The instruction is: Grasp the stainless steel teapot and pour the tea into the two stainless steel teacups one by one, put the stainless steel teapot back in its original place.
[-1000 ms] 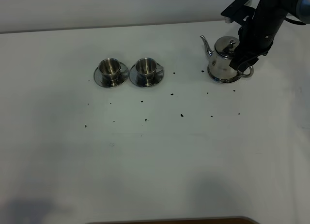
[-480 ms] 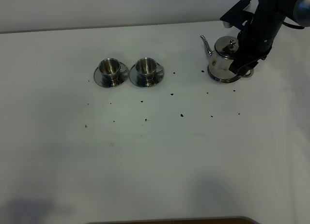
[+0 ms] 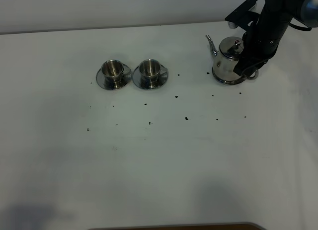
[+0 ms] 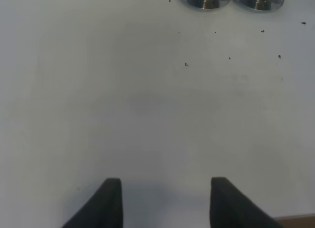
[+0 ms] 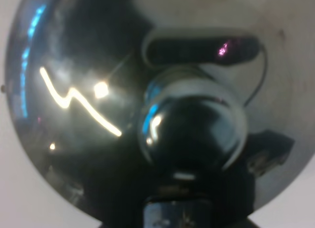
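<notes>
The stainless steel teapot [image 3: 226,63] is being borne upright by the white table, its loop handle being clamped by the right gripper [image 3: 247,67], jaws drawn together. The two stainless steel teacups [image 3: 113,68] [image 3: 149,67] are being carried on their own saucers (rims touching) well off the teapot's spout side. The left gripper [image 4: 165,203] is being held over the white table [image 4: 147,114] with its fingers apart.
</notes>
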`<action>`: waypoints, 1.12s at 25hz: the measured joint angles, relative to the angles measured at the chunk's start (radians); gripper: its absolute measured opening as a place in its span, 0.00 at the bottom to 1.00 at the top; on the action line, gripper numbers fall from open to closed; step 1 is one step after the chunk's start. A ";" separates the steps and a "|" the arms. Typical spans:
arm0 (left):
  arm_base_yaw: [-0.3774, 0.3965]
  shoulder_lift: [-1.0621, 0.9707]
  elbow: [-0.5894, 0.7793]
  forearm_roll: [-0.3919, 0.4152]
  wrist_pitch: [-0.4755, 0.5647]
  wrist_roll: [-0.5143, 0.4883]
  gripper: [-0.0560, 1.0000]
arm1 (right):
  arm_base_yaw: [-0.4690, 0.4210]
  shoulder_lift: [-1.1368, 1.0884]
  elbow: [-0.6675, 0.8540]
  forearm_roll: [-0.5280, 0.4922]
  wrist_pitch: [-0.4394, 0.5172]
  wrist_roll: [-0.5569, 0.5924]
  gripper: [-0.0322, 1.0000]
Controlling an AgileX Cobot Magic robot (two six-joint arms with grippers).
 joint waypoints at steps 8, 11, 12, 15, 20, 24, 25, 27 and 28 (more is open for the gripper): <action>0.000 0.000 0.000 0.000 0.000 0.000 0.49 | 0.000 0.000 0.000 0.000 0.009 0.000 0.22; 0.000 0.000 0.000 0.000 0.000 0.000 0.49 | 0.000 0.000 0.000 0.000 0.010 0.000 0.22; 0.000 0.000 0.000 0.000 0.000 0.000 0.49 | 0.000 0.000 0.000 0.000 0.010 0.000 0.22; 0.000 0.000 0.000 0.000 0.000 0.000 0.49 | 0.000 -0.001 0.000 0.001 0.011 0.000 0.22; 0.000 0.000 0.000 0.000 0.000 0.000 0.49 | 0.000 -0.003 -0.012 0.002 0.035 0.000 0.22; 0.000 0.000 0.000 0.000 0.000 0.000 0.49 | 0.000 -0.003 -0.014 0.009 0.037 0.000 0.22; 0.000 0.000 0.000 0.000 0.000 0.000 0.49 | 0.000 -0.003 -0.014 0.011 0.037 0.000 0.22; 0.000 0.000 0.000 0.000 0.000 0.000 0.49 | 0.000 -0.003 -0.019 0.012 0.042 0.000 0.22; 0.000 0.000 0.000 0.000 0.000 0.000 0.49 | 0.000 -0.003 -0.024 0.013 0.045 0.000 0.22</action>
